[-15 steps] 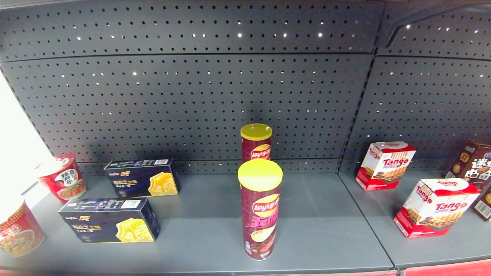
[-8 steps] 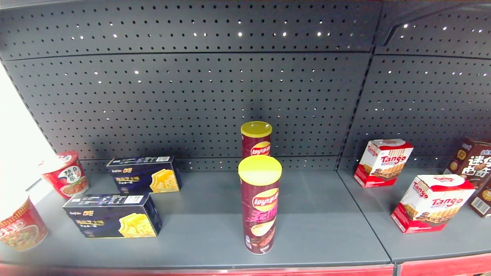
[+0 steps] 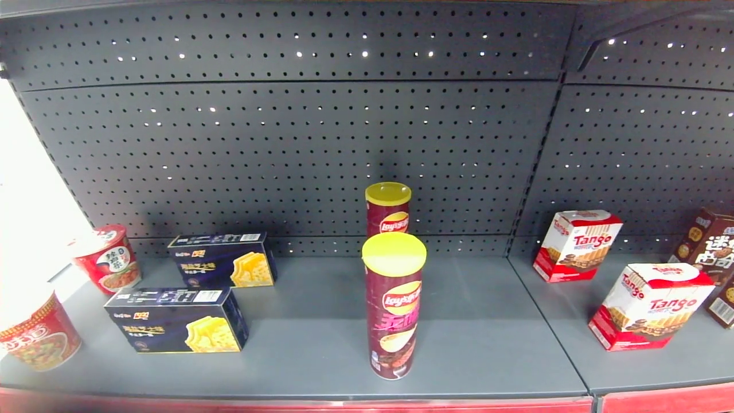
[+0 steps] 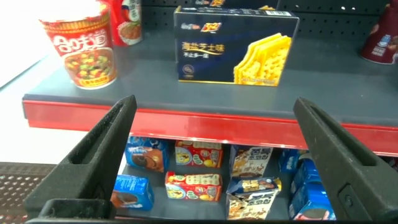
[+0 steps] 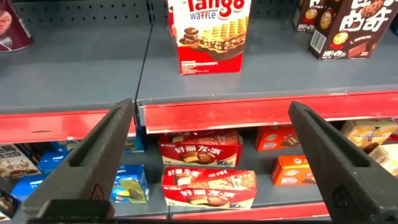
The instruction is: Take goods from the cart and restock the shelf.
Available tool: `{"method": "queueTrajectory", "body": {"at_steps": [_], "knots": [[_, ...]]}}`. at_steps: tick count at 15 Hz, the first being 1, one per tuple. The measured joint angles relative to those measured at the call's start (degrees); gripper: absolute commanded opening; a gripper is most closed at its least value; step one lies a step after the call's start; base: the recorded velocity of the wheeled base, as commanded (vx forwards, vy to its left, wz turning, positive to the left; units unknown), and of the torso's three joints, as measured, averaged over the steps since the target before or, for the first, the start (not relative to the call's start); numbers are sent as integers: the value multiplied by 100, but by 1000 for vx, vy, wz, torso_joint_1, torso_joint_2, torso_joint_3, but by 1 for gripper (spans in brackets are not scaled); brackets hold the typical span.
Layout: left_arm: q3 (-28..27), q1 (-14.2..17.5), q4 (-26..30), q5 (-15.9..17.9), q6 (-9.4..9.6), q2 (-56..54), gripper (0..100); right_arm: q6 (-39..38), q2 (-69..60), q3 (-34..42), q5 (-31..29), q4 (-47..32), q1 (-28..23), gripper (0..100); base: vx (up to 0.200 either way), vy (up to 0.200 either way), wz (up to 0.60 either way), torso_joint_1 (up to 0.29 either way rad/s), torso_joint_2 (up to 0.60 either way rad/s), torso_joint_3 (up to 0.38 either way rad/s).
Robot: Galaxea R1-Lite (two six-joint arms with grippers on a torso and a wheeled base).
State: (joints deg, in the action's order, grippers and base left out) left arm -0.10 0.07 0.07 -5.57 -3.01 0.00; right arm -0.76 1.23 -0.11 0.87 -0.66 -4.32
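As the head camera drifts, sliding every item slightly rightward in frame while nothing on the shelf [image 3: 487,344] itself moves, two cans stand at centre, the front chip can [image 3: 394,312] before the rear chip can [image 3: 388,209]. The left tool [image 4: 214,102] and right tool [image 5: 211,104] hang spread and empty before the shelf edge, suggesting the robot is repositioning, with no goods in hand.

A shop aisle, grey metal shelf [image 3: 481,338] with a perforated back panel [image 3: 275,149], packaged snacks facing front, chip cans [image 3: 394,312], wafer boxes [image 3: 651,307], cup noodles [image 3: 37,338], red strip [image 4: 205,121] along the shelf's front edge, more biscuit boxes [image 5: 200,149] on the level below.
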Motion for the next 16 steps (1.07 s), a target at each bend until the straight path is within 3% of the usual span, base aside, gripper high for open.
{"method": "queueTrajectory", "body": {"at_steps": [16], "knots": [[0,0,2,5,4,0,100,7,9,1,4,-5,2,100,0,0,0,0,0,0]]}}
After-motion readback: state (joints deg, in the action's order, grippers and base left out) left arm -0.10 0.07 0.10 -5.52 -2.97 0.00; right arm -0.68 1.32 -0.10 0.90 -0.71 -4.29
